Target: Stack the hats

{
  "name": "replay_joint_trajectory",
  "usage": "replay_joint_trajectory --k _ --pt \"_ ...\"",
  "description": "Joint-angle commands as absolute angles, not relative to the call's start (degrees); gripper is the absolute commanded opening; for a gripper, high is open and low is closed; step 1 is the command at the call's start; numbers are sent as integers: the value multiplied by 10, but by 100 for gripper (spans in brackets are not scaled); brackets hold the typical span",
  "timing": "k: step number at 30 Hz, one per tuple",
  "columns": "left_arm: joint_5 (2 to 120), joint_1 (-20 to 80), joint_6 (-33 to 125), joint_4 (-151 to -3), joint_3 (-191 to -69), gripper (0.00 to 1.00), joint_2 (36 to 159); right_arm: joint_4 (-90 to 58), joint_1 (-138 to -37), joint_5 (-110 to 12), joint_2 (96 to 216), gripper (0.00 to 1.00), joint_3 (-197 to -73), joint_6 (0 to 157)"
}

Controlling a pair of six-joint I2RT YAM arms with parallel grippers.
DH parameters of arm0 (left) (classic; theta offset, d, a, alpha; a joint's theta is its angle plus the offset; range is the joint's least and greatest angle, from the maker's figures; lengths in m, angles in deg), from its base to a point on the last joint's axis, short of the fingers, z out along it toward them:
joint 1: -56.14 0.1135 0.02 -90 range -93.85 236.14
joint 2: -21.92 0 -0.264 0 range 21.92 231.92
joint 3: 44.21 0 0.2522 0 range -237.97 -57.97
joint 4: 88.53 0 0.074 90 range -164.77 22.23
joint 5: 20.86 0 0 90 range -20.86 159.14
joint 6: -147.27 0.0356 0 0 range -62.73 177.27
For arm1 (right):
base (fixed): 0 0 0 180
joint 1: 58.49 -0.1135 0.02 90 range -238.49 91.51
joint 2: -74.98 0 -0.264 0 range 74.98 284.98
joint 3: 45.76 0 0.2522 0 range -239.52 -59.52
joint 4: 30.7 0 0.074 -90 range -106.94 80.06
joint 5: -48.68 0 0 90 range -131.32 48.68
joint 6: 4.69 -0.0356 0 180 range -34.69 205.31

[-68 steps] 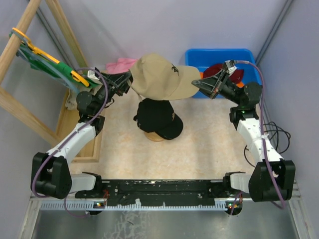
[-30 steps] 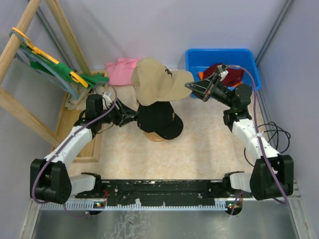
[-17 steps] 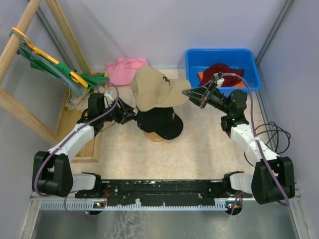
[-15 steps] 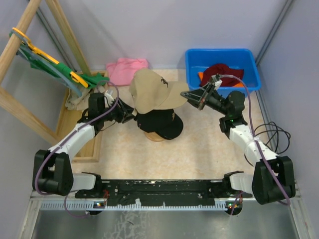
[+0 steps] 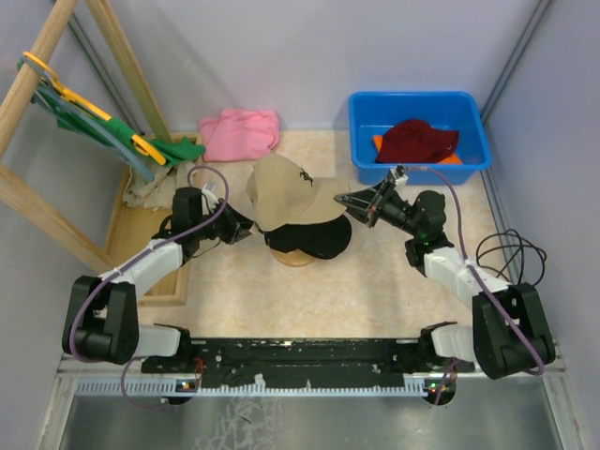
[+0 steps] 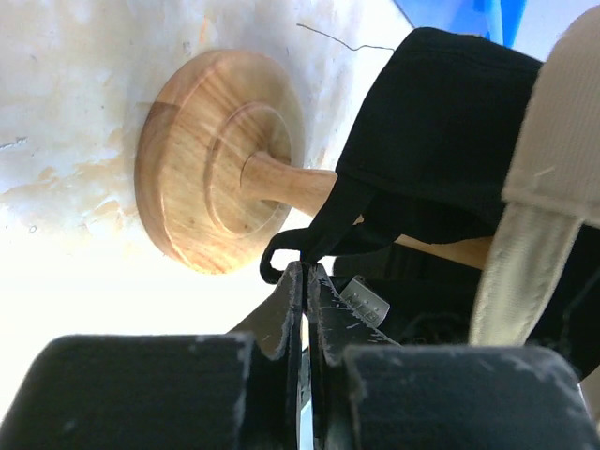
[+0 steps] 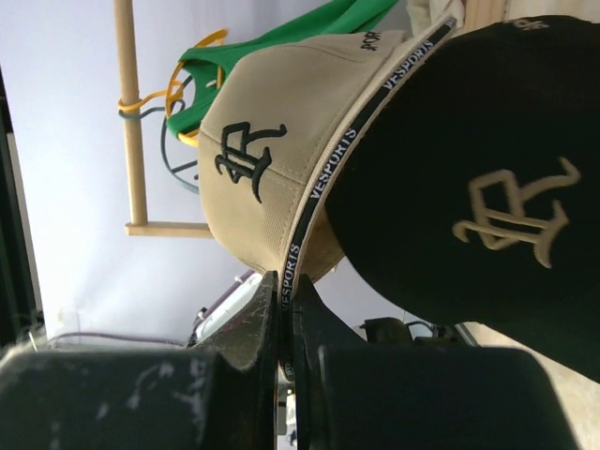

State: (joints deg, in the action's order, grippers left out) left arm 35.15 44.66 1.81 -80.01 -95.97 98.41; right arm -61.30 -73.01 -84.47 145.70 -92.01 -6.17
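A tan cap point(image 5: 286, 190) lies over a black baseball cap point(image 5: 319, 240) that sits on a round wooden stand point(image 5: 292, 259) at the table's middle. My right gripper point(image 5: 343, 200) is shut on the edge of the tan cap's brim point(image 7: 309, 202), with the gripper point(image 7: 286, 286) near the top of the black cap point(image 7: 469, 187). My left gripper point(image 5: 246, 229) is low at the stand's left, and the gripper point(image 6: 307, 272) is shut on the black cap's back strap point(image 6: 328, 225) beside the stand point(image 6: 211, 178). A dark red hat point(image 5: 417, 141) lies over an orange hat point(image 5: 452, 158) in the blue bin point(image 5: 359, 127).
A pink folded cloth point(image 5: 240, 132) lies at the back. A green garment on a yellow hanger point(image 5: 112, 127) hangs from the slanted wooden frame point(image 5: 42, 66) at the left, above a wooden tray point(image 5: 122, 234). Cables point(image 5: 506, 248) trail at the right.
My right gripper has brought the tan cap down and forward onto the black cap. My left gripper has closed on the black cap's strap.
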Motion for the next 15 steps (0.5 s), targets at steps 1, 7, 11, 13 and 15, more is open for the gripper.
replay_joint_trajectory --k 1,7,11,13,15 --pt "355 445 33 -807 -944 4 987 -693 -733 -831 1474 0 -915 -58" --pt "353 445 35 -812 -939 3 1002 -695 -733 -836 1490 0 -908 -50" --pt "352 445 42 -807 -945 2 1011 -715 -732 -838 1497 0 -882 -51" --pt "354 445 49 -803 -948 2 1016 -714 -730 -840 1498 0 -874 -48" --pt "355 445 53 -803 -945 1 1022 -717 -724 -847 1499 0 -866 -47"
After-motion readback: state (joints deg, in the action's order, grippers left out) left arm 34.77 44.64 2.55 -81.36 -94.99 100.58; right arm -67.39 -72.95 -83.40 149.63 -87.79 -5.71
